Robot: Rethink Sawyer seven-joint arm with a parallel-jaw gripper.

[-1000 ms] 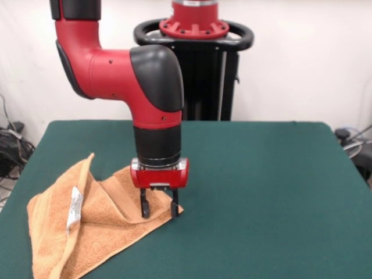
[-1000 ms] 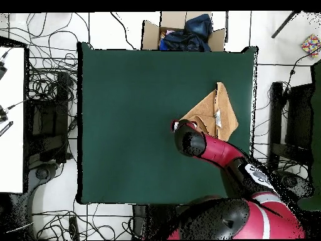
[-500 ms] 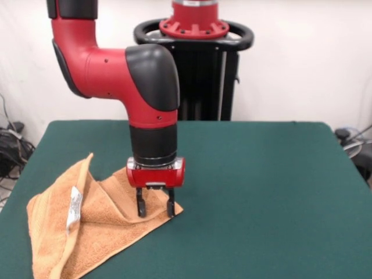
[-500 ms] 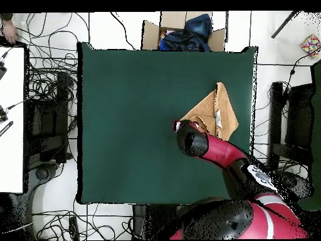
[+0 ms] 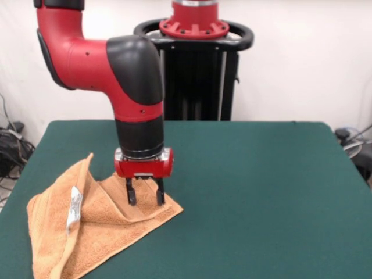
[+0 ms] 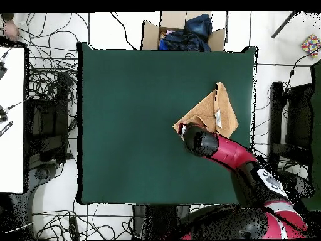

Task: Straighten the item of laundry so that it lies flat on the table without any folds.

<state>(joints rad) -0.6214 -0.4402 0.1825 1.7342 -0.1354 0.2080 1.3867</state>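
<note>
I see the towel [image 5: 96, 229] lying near one side edge of the green table [image 5: 261, 192], and it is not flat yet. One part is folded over, and a ridge runs up to a raised corner with the white label [image 5: 74, 208] on it. My gripper [image 5: 145, 195] points straight down over the towel's corner that pokes toward the middle of the table. Its two fingers [image 5: 131, 193] are spread apart with nothing between them. The tips look like they touch the cloth or hang just above it, but I can't be sure from the front view. In the overhead view, the arm [image 6: 219, 147] covers that spot, so it doesn't help.

I think I am at the step of reaching for a grip. Next I would want the fingers down on the cloth, then closed on the top layer only, so I can pull the fold open toward the bare part of the table.
</note>
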